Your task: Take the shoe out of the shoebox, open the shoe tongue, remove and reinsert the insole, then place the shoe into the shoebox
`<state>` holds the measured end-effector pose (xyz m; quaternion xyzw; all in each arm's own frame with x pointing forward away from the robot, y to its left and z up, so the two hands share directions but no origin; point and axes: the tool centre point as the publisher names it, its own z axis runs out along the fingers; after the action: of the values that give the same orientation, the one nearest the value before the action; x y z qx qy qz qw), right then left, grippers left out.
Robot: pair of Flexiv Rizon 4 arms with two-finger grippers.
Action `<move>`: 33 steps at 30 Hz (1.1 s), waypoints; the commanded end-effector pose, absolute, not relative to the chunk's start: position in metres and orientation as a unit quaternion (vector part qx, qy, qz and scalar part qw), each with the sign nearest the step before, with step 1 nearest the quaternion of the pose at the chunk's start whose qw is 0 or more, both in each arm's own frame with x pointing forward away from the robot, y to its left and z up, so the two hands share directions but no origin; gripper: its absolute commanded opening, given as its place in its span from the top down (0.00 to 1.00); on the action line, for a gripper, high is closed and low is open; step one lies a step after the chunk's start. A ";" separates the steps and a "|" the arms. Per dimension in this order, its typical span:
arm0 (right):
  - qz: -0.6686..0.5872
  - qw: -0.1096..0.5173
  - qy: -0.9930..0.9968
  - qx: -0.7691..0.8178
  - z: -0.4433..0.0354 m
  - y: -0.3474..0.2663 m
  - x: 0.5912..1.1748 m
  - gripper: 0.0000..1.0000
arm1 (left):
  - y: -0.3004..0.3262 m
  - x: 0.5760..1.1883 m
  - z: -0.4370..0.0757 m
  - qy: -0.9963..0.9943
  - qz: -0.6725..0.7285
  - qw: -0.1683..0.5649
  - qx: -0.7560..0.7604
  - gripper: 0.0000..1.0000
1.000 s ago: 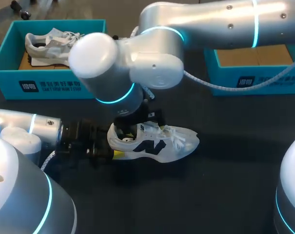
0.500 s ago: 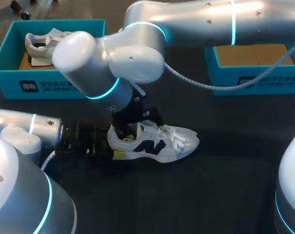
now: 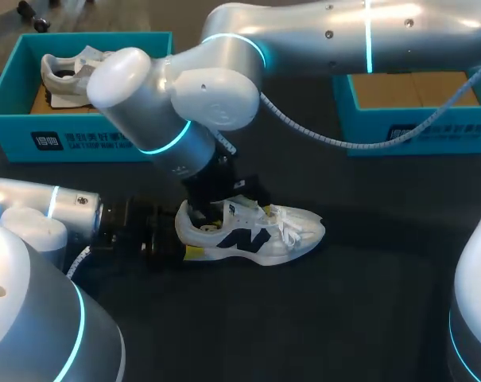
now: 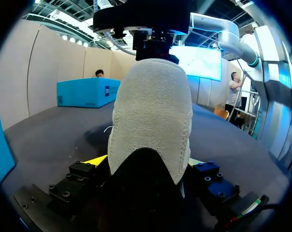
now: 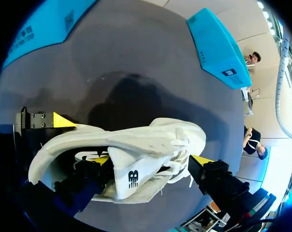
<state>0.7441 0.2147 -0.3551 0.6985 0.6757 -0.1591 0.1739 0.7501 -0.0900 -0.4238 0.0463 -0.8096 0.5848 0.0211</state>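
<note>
Shoe (image 3: pixel 256 235) on its sole on the table (image 3: pixel 367 302), out of both boxes.
Left gripper (image 4: pixel 143 163) clamps the heel; right gripper (image 5: pixel 150 160) spread wide, straddling the tongue (image 5: pixel 129 176).

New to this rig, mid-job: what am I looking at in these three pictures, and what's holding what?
Two robot arms work at a dark table. The overhead picture looks down from behind; each round one is from a wrist camera. The left gripper clasps the heel of the white shoe standing on the table. The right gripper is open over the shoe's mouth, one finger inside, the tongue between the two. A teal shoebox at left holds another shoe; a second shoebox stands at right.
</note>
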 end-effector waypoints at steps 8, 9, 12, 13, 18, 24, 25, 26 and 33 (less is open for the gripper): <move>-0.086 0.240 0.333 0.908 -0.348 0.197 0.737 0.02 | -0.090 0.749 -0.424 -0.810 0.585 0.020 0.047 1.00; -0.085 0.241 0.330 0.909 -0.346 0.195 0.737 0.09 | -0.090 0.749 -0.424 -0.810 0.585 0.020 0.047 1.00; -0.080 0.242 0.326 0.911 -0.340 0.192 0.735 0.29 | -0.090 0.749 -0.424 -0.810 0.585 0.020 0.047 1.00; -0.079 0.242 0.325 0.911 -0.338 0.191 0.735 0.36 | -0.090 0.749 -0.424 -0.810 0.585 0.020 0.047 1.00; -0.076 0.244 0.323 0.911 -0.332 0.190 0.733 0.55 | -0.090 0.749 -0.424 -0.810 0.585 0.020 0.047 1.00; -0.073 0.241 0.324 0.912 -0.328 0.189 0.734 0.66 | -0.090 0.749 -0.424 -0.810 0.585 0.020 0.047 1.00; -0.073 0.240 0.324 0.912 -0.328 0.189 0.734 0.70 | -0.090 0.749 -0.424 -0.810 0.585 0.020 0.047 1.00; -0.074 0.239 0.324 0.913 -0.328 0.189 0.735 0.75 | -0.090 0.749 -0.424 -0.810 0.585 0.020 0.047 1.00; -0.069 0.231 0.321 0.916 -0.330 0.190 0.736 1.00 | -0.090 0.749 -0.424 -0.810 0.585 0.020 0.047 1.00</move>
<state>0.7414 0.1919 -0.3283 0.7032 0.6679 -0.1638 0.1807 0.7501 -0.0899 -0.4238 0.0463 -0.8096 0.5848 0.0211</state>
